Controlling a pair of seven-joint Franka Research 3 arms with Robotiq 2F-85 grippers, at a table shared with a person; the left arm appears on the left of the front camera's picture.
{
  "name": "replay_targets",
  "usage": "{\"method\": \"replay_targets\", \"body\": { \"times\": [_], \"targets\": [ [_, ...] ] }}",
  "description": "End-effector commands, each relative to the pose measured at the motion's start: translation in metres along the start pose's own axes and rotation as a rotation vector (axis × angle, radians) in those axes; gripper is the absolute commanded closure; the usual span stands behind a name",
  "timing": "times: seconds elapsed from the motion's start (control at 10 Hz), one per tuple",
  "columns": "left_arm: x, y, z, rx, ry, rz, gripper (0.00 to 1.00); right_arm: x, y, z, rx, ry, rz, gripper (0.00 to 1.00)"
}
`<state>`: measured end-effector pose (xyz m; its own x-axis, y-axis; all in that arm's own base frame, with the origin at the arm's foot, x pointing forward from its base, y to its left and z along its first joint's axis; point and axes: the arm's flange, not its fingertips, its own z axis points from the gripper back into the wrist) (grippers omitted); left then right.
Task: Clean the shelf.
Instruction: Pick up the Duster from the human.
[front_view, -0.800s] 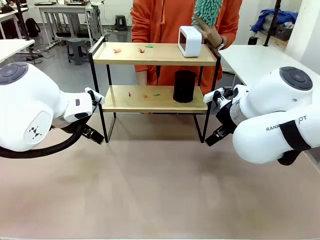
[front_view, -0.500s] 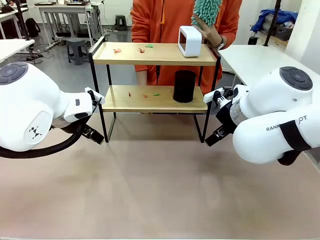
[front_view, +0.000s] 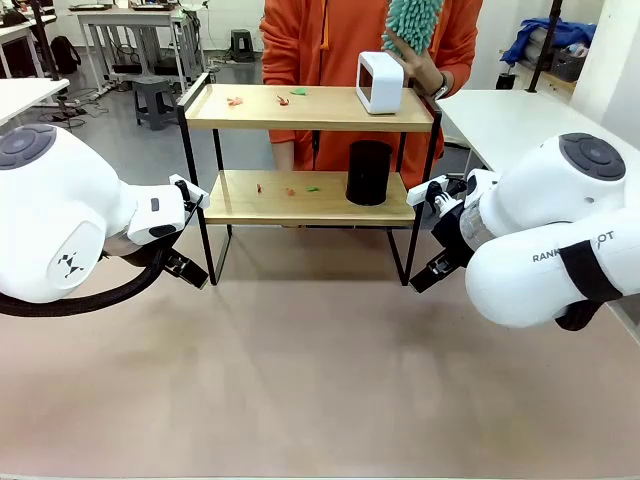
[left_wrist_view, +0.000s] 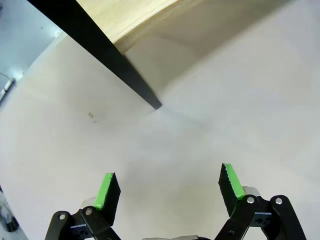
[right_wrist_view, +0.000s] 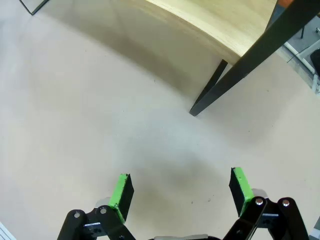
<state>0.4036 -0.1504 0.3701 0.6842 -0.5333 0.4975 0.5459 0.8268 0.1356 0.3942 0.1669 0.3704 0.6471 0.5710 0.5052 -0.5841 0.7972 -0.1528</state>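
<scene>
You have the shelf (front_view: 330, 110) standing on the worktop (front_view: 320, 380) squarely between the two arms, its long axis running across from your left to your right and its open front facing the robot. The left pincer (left_wrist_view: 170, 185) hangs just outside the shelf's front-left leg (left_wrist_view: 117, 57), green pads spread wide with nothing between them, looking down at bare worktop. The right pincer (right_wrist_view: 180, 192) sits the same way by the front-right leg (right_wrist_view: 235, 82), jaws also fully apart and empty. Neither arm is clearly nearer: each is low at its own end of the shelf, below the lower board, so both boards lie up and ahead of the pincers, toward the shelf's middle. The litter sits left of the shelf's centre: small red and green scraps (front_view: 235, 101) on the top board, and more scraps (front_view: 290, 190) on the lower one, which I judge favours your left arm. On the right half of the shelf a white open-fronted box (front_view: 380, 82) stands on the top board and a black cylinder (front_view: 368, 172) stands on the lower board beneath it. Behind the shelf's right end the person's hand (front_view: 425, 72) holds a teal duster (front_view: 413, 22) upright, apart from both pincers. Cleaning looks not yet begun.
</scene>
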Motion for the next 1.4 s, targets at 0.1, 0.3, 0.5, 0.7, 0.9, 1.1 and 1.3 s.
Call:
{"method": "replay_targets", "body": {
  "times": [0.1,0.3,0.5,0.7,0.9,1.1,1.3],
  "targets": [
    [0.0,0.0,0.0,0.0,0.0,-0.001,0.0,0.0,0.0,0.0,0.0,0.0,-0.001,0.0],
    [0.0,0.0,0.0,0.0,0.0,0.0,0.0,0.0,0.0,0.0,0.0,0.0,0.0,0.0],
    [-0.009,-0.012,0.058,-0.405,0.153,-0.099,0.0,-0.018,-0.009,0.049,0.272,0.194,0.03,0.0],
    [-0.043,0.004,0.12,-0.644,0.09,-0.118,0.0,-0.055,-0.057,0.109,0.51,0.152,-0.267,0.0],
    [-0.108,0.065,0.165,-0.699,-0.145,0.053,0.0,-0.123,-0.127,0.168,0.946,-0.195,-0.421,0.0],
    [-0.183,0.144,0.18,-0.816,-0.402,0.351,0.0,-0.199,-0.179,0.193,1.12,-0.48,-0.597,0.0],
    [-0.252,0.191,0.155,-0.931,-0.693,0.635,0.0,-0.271,-0.212,0.178,1.128,-0.67,-0.838,0.0]
  ]
}}
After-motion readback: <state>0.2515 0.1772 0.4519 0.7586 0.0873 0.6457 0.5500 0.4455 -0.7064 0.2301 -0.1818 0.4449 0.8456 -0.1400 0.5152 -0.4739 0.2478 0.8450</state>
